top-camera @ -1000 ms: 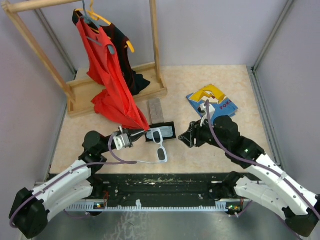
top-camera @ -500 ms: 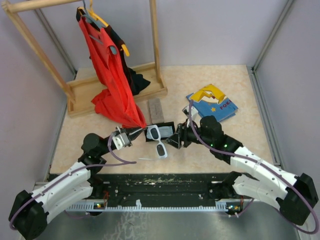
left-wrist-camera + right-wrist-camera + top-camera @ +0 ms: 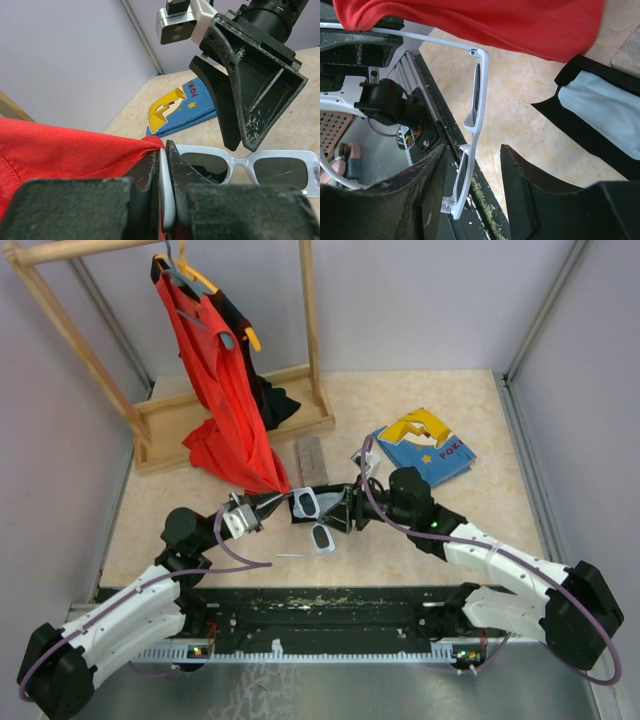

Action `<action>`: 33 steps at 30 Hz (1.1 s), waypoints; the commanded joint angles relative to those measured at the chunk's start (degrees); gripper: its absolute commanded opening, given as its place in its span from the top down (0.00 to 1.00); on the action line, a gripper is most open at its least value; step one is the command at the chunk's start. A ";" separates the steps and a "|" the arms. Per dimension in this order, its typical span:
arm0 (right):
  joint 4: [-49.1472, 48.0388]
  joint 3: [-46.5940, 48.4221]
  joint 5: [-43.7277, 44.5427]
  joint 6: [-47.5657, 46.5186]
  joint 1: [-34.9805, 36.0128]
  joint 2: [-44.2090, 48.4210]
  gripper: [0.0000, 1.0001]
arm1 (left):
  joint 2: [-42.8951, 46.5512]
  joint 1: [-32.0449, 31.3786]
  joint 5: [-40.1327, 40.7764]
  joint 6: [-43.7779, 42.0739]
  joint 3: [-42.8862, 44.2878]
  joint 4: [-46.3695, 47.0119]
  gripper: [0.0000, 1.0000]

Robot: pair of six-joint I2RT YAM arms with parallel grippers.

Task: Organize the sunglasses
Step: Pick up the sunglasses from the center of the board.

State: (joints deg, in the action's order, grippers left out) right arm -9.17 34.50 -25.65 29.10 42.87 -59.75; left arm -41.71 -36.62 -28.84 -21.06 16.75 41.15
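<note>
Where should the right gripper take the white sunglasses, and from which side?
On the white sunglasses, probably the front frame's nose bridge, from the right: the left gripper is shut on one temple, and the frame sits edge-on between the fingers of the open right gripper, for a front-to-back pinch.

Beige table [image 3: 420,390], blue book [image 3: 425,445], wooden rack [image 3: 205,422], black case [image 3: 312,459]

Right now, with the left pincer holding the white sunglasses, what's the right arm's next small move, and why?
Probably close the right pincer on the frame's nose bridge. It stands open astride the white sunglasses, while the left pincer clamps one temple, so a second grip looks ready.
</note>
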 commanded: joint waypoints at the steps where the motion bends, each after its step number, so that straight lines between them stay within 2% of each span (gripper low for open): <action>1: -5.57 1.91 -2.20 -0.74 -0.41 -1.72 0.53 | 0.99 -0.38 0.29 0.03 -0.33 1.42 1.00; 8: -6.08 2.38 -3.00 -0.93 -0.33 -3.59 0.57 | 1.63 -0.38 0.99 -0.19 -0.50 0.95 1.00; 14: -7.15 3.06 -3.50 -0.72 -0.33 -5.04 0.63 | 1.73 -0.38 1.06 -0.45 -0.41 0.60 1.00; 26: -9.45 3.51 -4.42 0.32 -0.33 -7.48 0.67 | 1.55 -0.38 0.82 -0.72 -0.27 0.08 1.00; 33: -9.85 3.91 -4.89 0.43 -0.22 -8.49 0.77 | 1.96 -0.38 1.20 -0.99 -0.23 -0.25 1.00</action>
State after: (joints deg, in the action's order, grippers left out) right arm -14.85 35.38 -29.54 29.58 42.87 -67.66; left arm -40.84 -36.62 -27.79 -21.47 16.53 39.99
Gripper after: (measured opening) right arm 0.253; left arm 0.071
